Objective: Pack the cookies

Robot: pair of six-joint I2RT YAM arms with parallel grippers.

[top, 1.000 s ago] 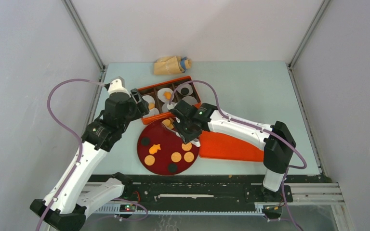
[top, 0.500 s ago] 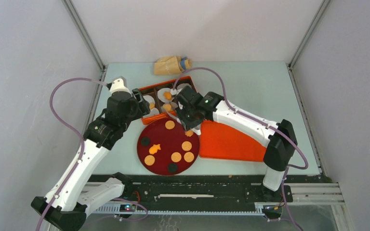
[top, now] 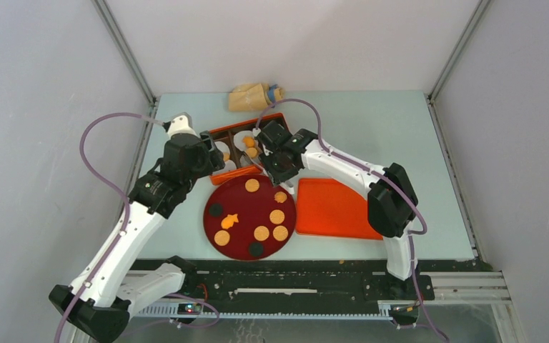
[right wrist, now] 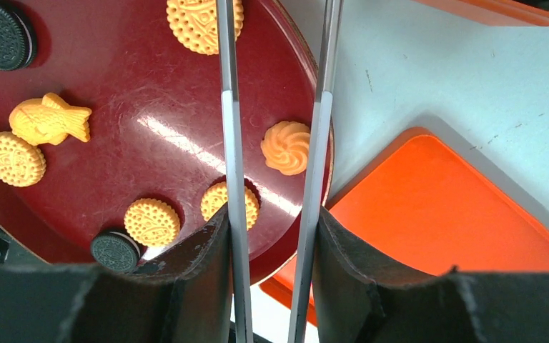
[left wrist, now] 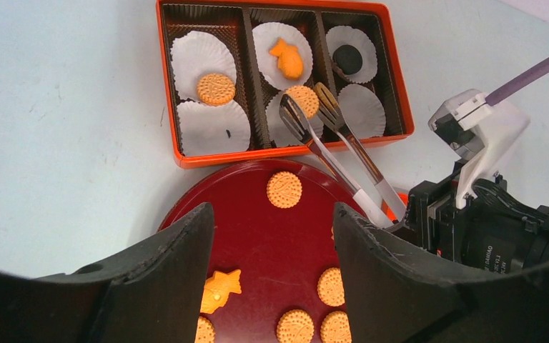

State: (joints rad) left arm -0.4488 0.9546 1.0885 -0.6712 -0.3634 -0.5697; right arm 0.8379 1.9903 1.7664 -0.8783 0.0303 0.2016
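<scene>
My right gripper [top: 275, 153] [right wrist: 270, 221] is shut on the white handles of metal tongs [left wrist: 336, 153] [right wrist: 229, 143]. The tong tips reach into the middle compartment of the orange box [top: 283, 118] [left wrist: 166, 86], flanking a round tan cookie [left wrist: 302, 100] over a paper liner. Inside the box also lie a round tan cookie [left wrist: 216, 88], a fish-shaped one [left wrist: 287, 57] and a dark one [left wrist: 347, 59]. Several more cookies [top: 261, 233] [right wrist: 286, 147] rest on the dark red plate [top: 246, 214] [left wrist: 257, 243]. My left gripper [top: 204, 161] [left wrist: 271, 214] hangs open over the orange box's left end, holding nothing.
The orange lid [top: 336, 209] [right wrist: 436, 214] lies flat just right of the plate, touching it. A tan wrapped bundle [top: 255, 96] sits at the back edge behind the box. Grey walls close in the table on the left, right and back.
My right arm swung the tongs from the plate's far edge up to the box, bringing a round tan cookie to the middle compartment. The left arm barely shifted.
</scene>
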